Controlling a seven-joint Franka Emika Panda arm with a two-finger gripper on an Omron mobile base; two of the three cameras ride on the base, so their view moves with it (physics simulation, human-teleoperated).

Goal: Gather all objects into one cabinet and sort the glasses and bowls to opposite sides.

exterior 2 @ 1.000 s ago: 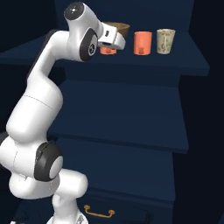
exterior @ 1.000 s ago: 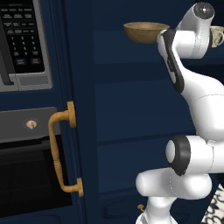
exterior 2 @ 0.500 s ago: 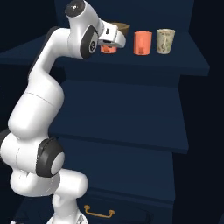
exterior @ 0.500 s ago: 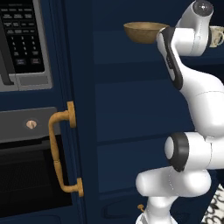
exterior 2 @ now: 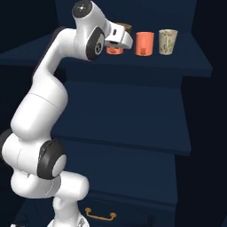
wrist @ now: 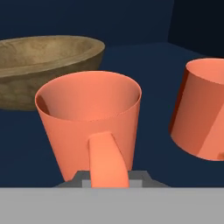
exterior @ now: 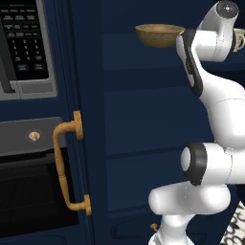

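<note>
Top shelf [exterior 2: 186, 62] of the cabinet [exterior: 143, 124] holds the bowl [exterior: 159, 35], two orange cups and a cream cup [exterior 2: 168, 41]. Fingers [wrist: 109, 177] are closed on the near cup's [wrist: 89, 118] handle — beside the bowl. Gathering looks done; sorting remains — second cup [wrist: 203, 109] stands right.

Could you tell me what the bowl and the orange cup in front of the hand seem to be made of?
The bowl looks like wood with a dull, matte finish: mottled olive-brown grain and no shine. The orange cup looks like glazed ceramic or possibly plastic: a uniform coral colour, smooth walls and soft shading without sharp highlights. As this is a rendered scene, both are guesses from surface look alone.
</note>
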